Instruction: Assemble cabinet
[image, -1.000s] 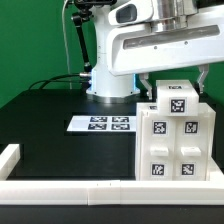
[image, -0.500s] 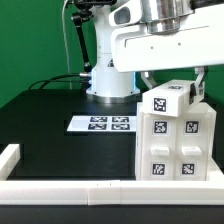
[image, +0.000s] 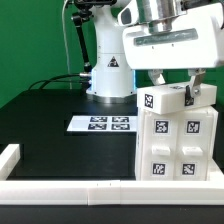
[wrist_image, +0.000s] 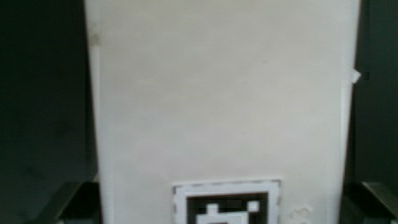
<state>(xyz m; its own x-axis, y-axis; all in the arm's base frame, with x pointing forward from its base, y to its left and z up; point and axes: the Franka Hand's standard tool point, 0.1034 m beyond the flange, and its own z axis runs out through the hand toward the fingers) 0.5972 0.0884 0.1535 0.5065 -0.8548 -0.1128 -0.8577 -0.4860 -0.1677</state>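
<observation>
**Cabinet nearly together, top piece in hand**

Starting at 8 o'clock in the exterior view: low white border rail (image: 12, 158) along the table edge, then the marker board (image: 100, 124) flat on the black table (image: 50, 110) near centre. Further right, at 4 o'clock, the cabinet (image: 176, 145) standing upright against the front rail, two tall tagged fronts seated in its face. Above it, at 2 o'clock, the gripper (image: 172, 84) closed down around a white tagged top block (image: 165, 97), fingers on either side, block tilted and not yet flush. In the wrist view, white panel (wrist_image: 214, 110) filling the frame. Judged late stage: seating and squaring remaining.
</observation>
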